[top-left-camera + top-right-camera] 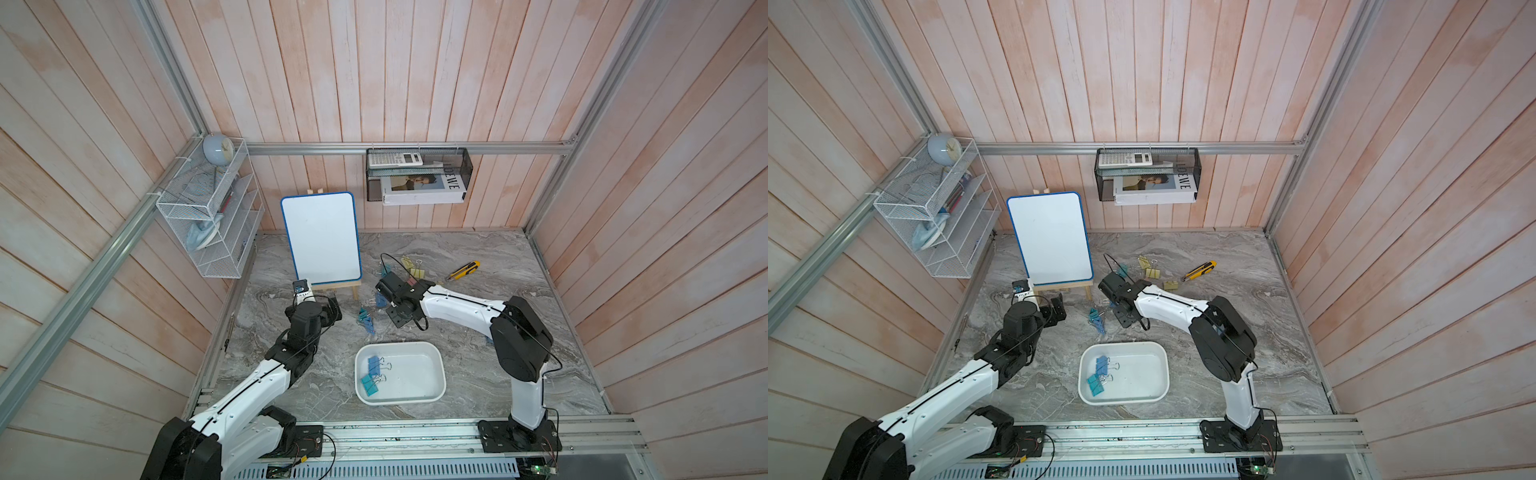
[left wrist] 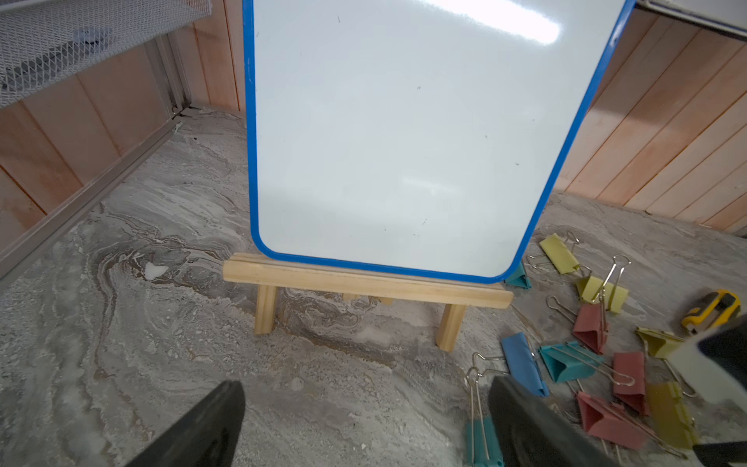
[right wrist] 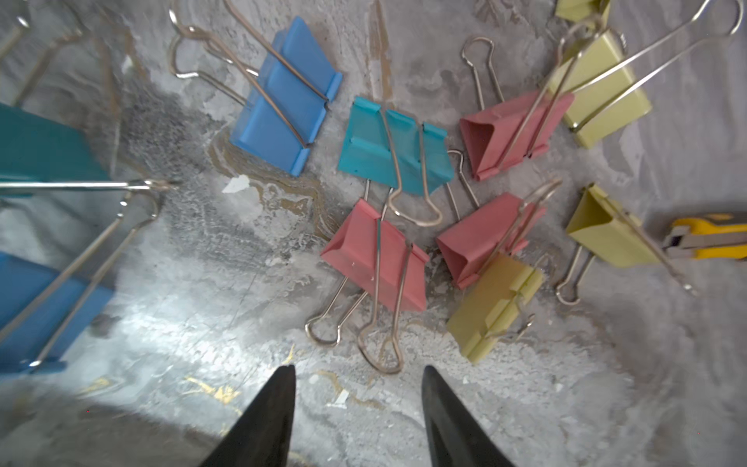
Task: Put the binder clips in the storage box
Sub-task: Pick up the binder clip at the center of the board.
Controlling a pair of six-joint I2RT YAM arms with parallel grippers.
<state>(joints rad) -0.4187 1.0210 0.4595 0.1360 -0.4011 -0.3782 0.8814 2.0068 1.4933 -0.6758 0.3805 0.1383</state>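
Some clips stored: blue and teal pastel binder clips with silver wire handles lie in the shallow white plastic storage box, toward its left end.
Loose clips: a pink binder clip lies among teal, blue and yellow ones scattered on the grey marbled surface beyond the box, between whiteboard and knife.
Right hand: jaws apart, nothing between them, poised over the cluster just short of the pink clip's wire handles.
Left hand: jaws spread wide, empty, facing the blue-framed whiteboard on its wooden easel.
Knife: yellow-and-black utility knife lies just beside a yellow clip.
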